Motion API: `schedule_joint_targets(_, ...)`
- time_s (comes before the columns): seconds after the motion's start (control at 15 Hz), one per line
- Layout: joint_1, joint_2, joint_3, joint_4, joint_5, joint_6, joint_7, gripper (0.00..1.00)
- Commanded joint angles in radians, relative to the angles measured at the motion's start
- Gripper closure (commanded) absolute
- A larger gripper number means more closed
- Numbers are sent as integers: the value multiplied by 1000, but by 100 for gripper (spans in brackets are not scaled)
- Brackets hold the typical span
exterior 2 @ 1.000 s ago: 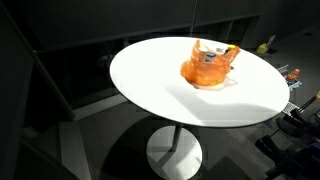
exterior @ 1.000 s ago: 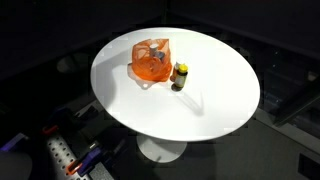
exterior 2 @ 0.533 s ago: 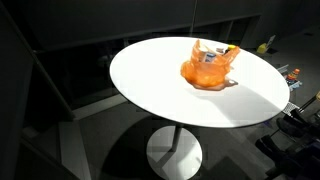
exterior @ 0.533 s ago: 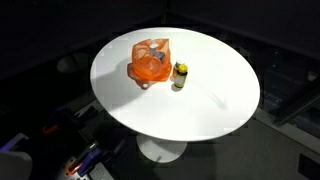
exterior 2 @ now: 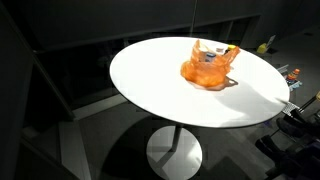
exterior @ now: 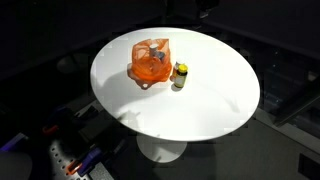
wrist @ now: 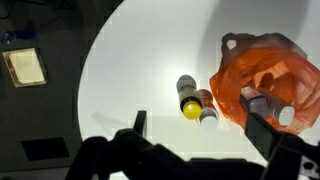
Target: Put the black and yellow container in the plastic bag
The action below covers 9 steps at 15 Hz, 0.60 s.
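The black container with a yellow cap (exterior: 180, 75) stands on the round white table (exterior: 215, 110), right beside the orange plastic bag (exterior: 150, 62). In the wrist view the container (wrist: 187, 97) is seen from above, with a brown white-capped bottle (wrist: 205, 108) touching it, next to the bag (wrist: 265, 80). Things lie inside the bag. In an exterior view the bag (exterior 2: 208, 66) hides most of the container (exterior 2: 232, 50). My gripper (wrist: 200, 135) is open and empty, high above the table, with the container between its fingers in the picture.
The table (exterior 2: 160, 80) stands on a single pedestal in a dark room. A tan box (wrist: 25, 67) lies on the floor beyond the table edge. A perforated metal plate with clamps stands by the table.
The arm's faint shadow on the table has slid away past the container and faded. The container and the bag have not moved.
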Motion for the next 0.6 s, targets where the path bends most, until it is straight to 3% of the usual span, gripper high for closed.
schedule_joint_targets(0.0, -28, 113, -2, 92, 47, -40, -84, 0)
schedule_joint_targets(0.27, -50, 176, 5, 134, 44, -61, -111, 0)
schedule_joint_targets(0.33, -43, 146, 9, 77, 28, -15, -79, 0)
schedule_joint_targets(0.53, -48, 167, 9, 100, 28, -30, -83, 0)
